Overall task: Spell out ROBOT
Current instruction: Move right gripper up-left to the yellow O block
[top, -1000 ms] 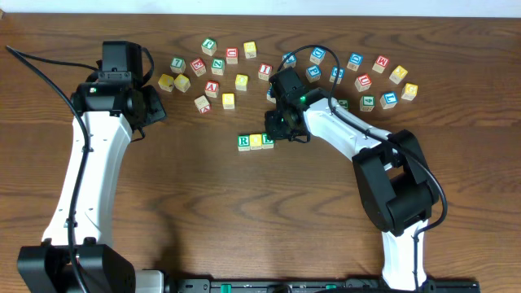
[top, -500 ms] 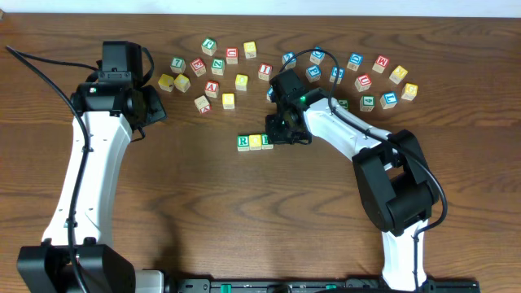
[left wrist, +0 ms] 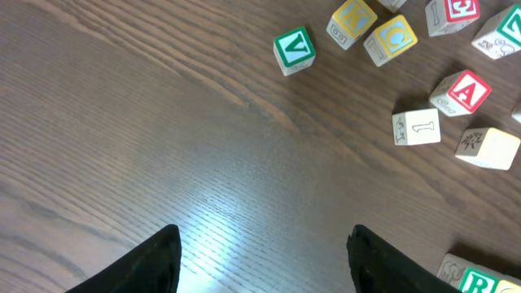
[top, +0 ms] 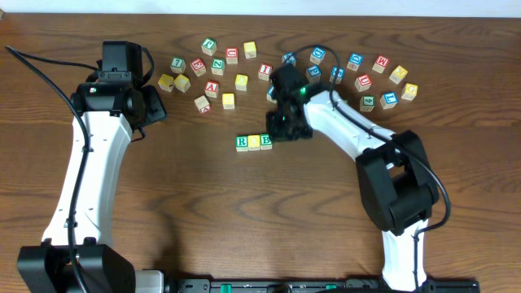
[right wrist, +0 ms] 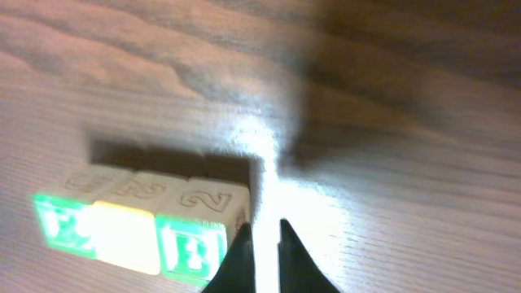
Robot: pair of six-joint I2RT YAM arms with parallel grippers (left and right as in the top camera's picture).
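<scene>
Cube row (top: 254,142) — bare wood (top: 326,195) beyond B (top: 266,142) — right tool (right wrist: 262,244) closed, left tool (left wrist: 262,244) spread

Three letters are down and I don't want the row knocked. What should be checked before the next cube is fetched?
1. R cube, yellow cube and B cube side by side in one row: ok.
2. Right pincer empty, fingers nearly closed: ok.
3. Right pincer clear of the B cube: cannot tell, its tips sit at the cube's edge.
4. Left pincer open, empty, over bare table: ok.
5. Loose yellow cube lying apart from its neighbours: ok.
</scene>
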